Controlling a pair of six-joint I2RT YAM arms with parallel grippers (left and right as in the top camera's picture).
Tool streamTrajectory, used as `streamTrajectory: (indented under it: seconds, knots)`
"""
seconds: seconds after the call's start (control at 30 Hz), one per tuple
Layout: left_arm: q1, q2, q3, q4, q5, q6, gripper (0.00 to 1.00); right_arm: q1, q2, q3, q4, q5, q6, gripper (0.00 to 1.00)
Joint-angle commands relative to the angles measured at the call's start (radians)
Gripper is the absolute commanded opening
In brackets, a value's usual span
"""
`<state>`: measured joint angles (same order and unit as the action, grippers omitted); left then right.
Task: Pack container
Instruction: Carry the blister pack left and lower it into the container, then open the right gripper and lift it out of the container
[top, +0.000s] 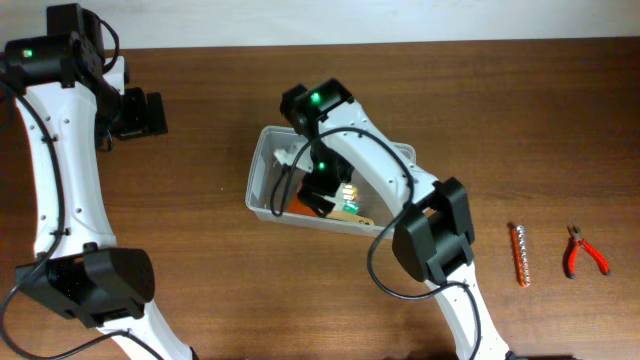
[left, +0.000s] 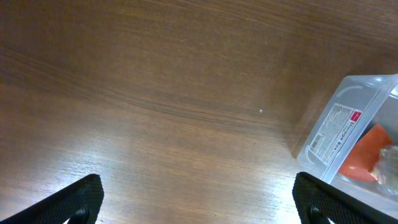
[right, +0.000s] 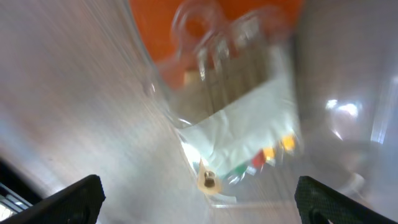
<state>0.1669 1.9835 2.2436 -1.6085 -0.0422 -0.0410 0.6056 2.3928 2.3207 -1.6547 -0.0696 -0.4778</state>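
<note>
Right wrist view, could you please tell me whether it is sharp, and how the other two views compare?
Right wrist: heavily blurred, the clear packet and orange item smeared, with bright glints on the plastic. Left wrist: sharp, a soft sheen on the table, the container crisp. Overhead: evenly lit and clear, no strong glare.

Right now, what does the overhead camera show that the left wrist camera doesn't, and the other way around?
Only overhead: the right end effector reaching down into the container, plus red pliers and a slim orange-and-silver strip lying on the wood to its right.
Only left wrist: the printed label on the container's wall, and a close look at the left end effector, its fingers wide apart with nothing between them.
Both: the clear container, the orange item inside it, and the brown wooden table.
</note>
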Motion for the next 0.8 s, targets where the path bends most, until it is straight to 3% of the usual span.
streamTrajectory:
  seconds: [0.0, 0.17, 0.43, 0.57, 0.77]
  knots:
    - [0.006, -0.004, 0.010, -0.002, -0.007, 0.012, 0.99, -0.014, -0.032, 0.201, -0.045, 0.034, 0.131, 0.99]
    - [0.006, -0.004, 0.010, -0.002, -0.007, 0.012, 0.99, -0.053, -0.131, 0.301, -0.045, 0.085, 0.268, 0.99]
    - [0.006, -0.004, 0.010, -0.002, -0.007, 0.012, 0.99, -0.185, -0.429, 0.215, -0.045, 0.084, 0.354, 0.99]
    - [0.006, -0.004, 0.010, -0.002, -0.007, 0.012, 0.99, -0.293, -0.613, 0.010, -0.045, 0.105, 0.358, 0.99]
    - [0.006, -0.004, 0.010, -0.002, -0.007, 0.012, 0.99, -0.527, -0.864, -0.439, -0.044, 0.087, 0.406, 0.99]
